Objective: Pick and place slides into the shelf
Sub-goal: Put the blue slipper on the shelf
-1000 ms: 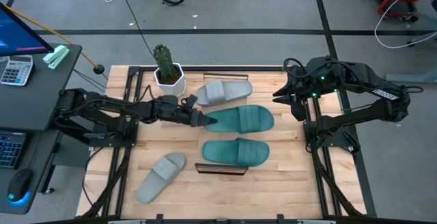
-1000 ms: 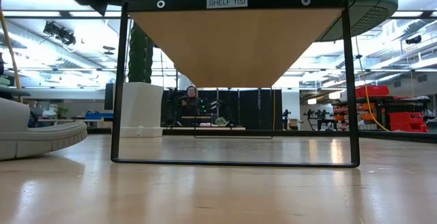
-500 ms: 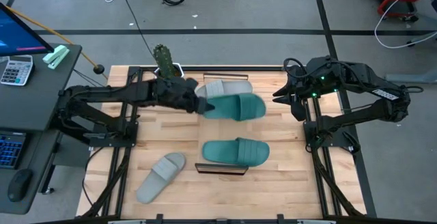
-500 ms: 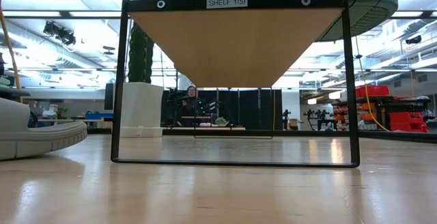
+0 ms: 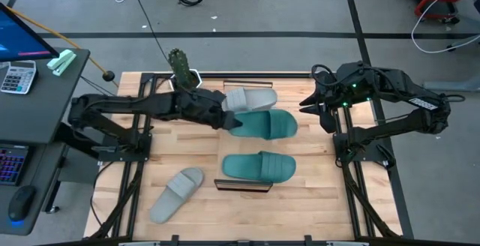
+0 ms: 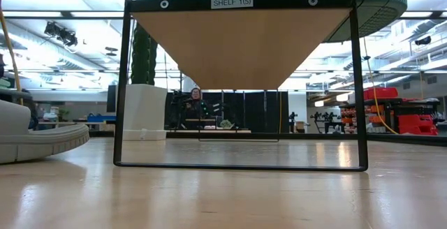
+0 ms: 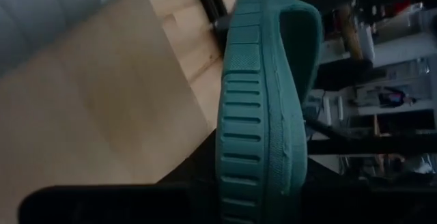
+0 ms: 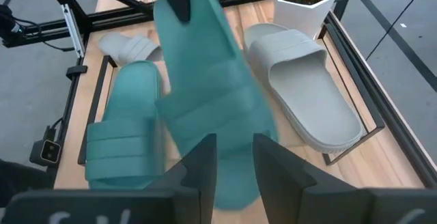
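While the left gripper (image 5: 225, 119) stays clamped on the heel end of a teal slide (image 5: 264, 124), carried above the shelf (image 5: 300, 145), the step in hand is placement. Next it likely needs lowering flat between the grey slide (image 5: 250, 98) at the far edge and the second teal slide (image 5: 260, 166) (already set down). Since half a second ago the held slide has shifted nearer and levelled. The right gripper (image 8: 231, 157) waits at the right, fingers slightly apart, empty.
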